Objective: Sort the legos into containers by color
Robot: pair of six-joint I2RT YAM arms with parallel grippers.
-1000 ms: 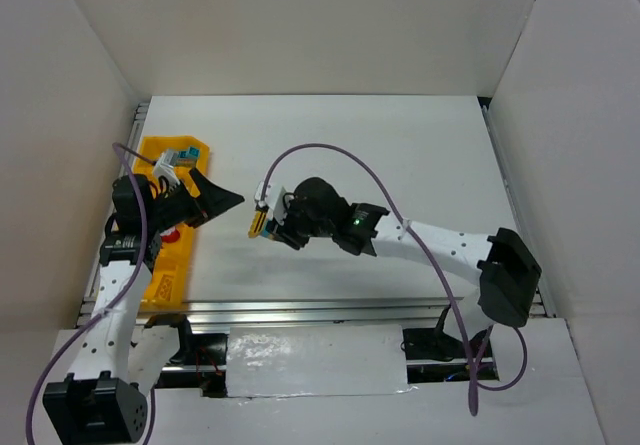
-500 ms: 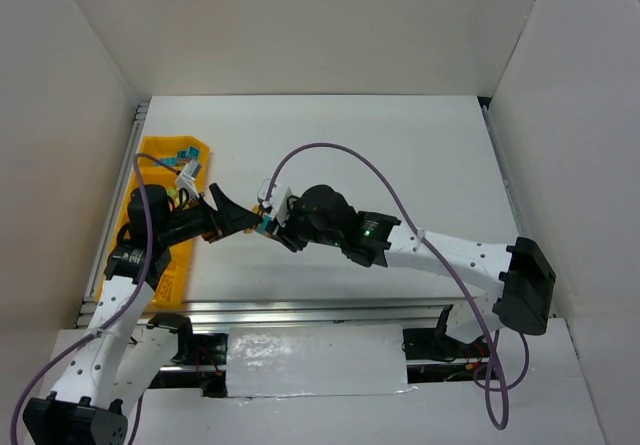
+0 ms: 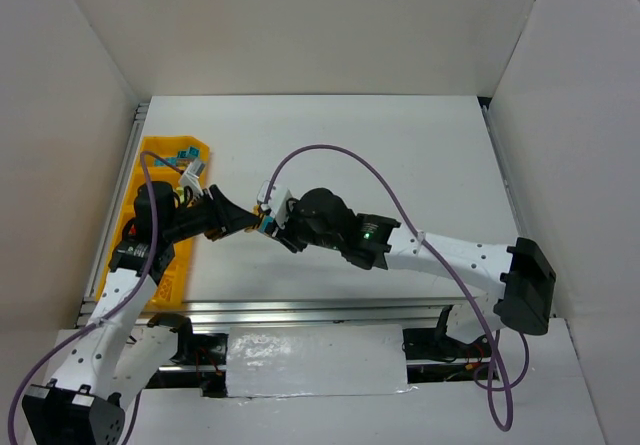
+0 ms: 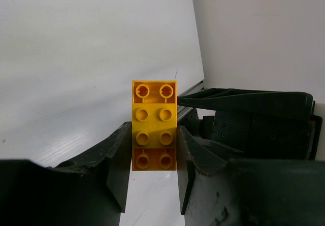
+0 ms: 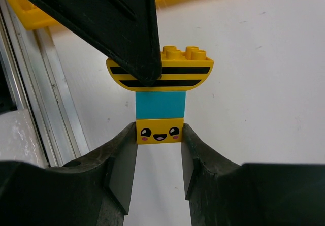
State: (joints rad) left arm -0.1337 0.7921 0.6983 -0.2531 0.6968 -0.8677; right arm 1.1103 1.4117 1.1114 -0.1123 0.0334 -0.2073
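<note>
- the lego clump (image 3: 262, 223) hangs in the air above the white surface (image 3: 400, 165), between the two arms and just right of the yellow-orange bin tray (image 3: 150, 150).
- in the right wrist view it is a stack of three: a yellow smiley brick (image 5: 159, 131), a teal brick (image 5: 160, 105) above it, and a curved yellow striped brick (image 5: 172, 73) with studs on top.
- the right gripper (image 5: 160, 134) has its fingers clenched on the two side walls of the smiley brick.
- the left gripper (image 4: 154, 134) has its fingers pressed against both sides of the yellow studded face (image 4: 154, 119). we take that face for the striped brick's top. one of the left gripper's fingers (image 5: 111, 23) crosses that brick in the right wrist view.
- we judge the step in hand to be passing the whole stack from the right gripper to the left.
- the bricks should be light, rigid and smooth. the stud joints are likely stiff, so they will not flex but let go all at once.
- flat side walls are the places to hold. the striped brick's rounded underside would let fingers slide off.
- a sudden release could fling a loose piece, so a slow, steady handover seems wise.
- some teal pieces (image 3: 185, 153) lie in the tray's far compartment.
</note>
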